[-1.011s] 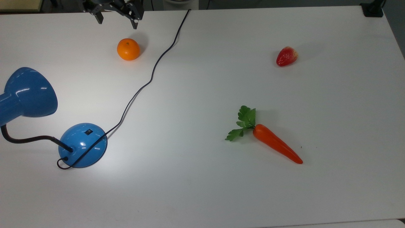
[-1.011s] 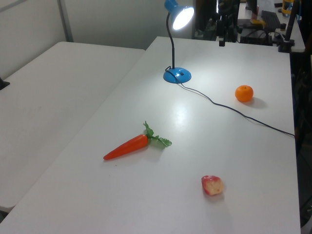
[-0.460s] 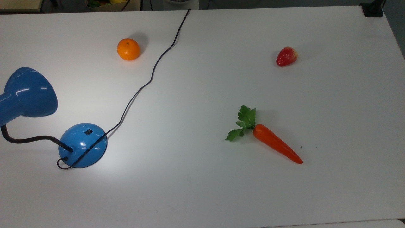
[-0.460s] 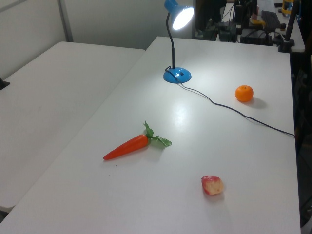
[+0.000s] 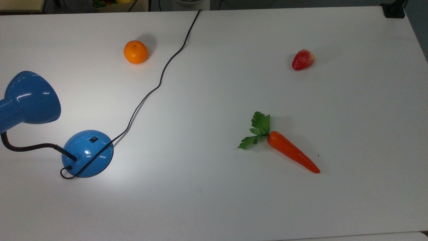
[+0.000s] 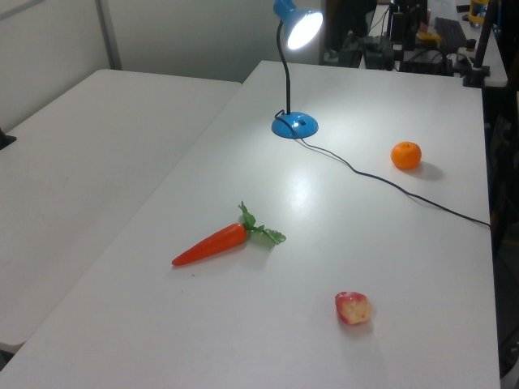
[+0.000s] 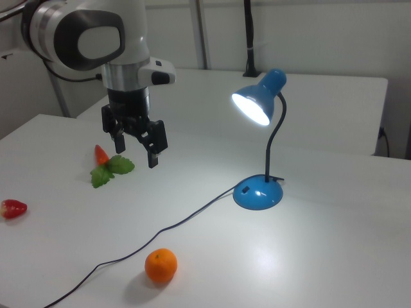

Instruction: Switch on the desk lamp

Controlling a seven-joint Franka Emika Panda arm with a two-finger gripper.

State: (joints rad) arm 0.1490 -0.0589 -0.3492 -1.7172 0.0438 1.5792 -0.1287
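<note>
Glowing desk lamp point(image 7: 260, 144) on white bench point(image 5: 214, 201), lit. Pincer point(image 7: 134, 149) above bench, well apart from lamp, fingers spread, holding nothing.

We see a white table point(image 5: 234, 207) with a second white table point(image 6: 73, 162) just beside it on the left view's left. Pale wall panels point(image 6: 186, 36) stand behind. At the far end in the left view, dark clutter point(image 6: 405, 49) crowds the edge.
</note>
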